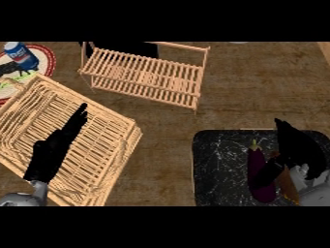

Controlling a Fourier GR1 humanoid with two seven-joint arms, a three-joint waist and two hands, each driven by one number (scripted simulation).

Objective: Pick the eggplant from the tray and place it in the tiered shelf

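A dark purple eggplant point(257, 157) lies lengthwise on the black marbled tray point(217, 169) at the lower right, its stem pointing away from me. My right hand point(297, 145) is just right of it above the tray, fingers straight and pointing away, and its thumb point(269, 173) reaches across the eggplant's lower half. The pale wooden tiered shelf point(144, 73) with slatted levels stands at the top centre, well apart from the tray. My left hand point(53, 147) is open with straight fingers over the large slatted rack at the left and holds nothing.
A big tilted wooden slatted rack point(89, 145) fills the left side. At the top left, a red-rimmed plate point(46, 55) holds a blue can point(21, 55) and bears a printed picture. Bare wooden counter point(260, 87) lies between the shelf and the tray.
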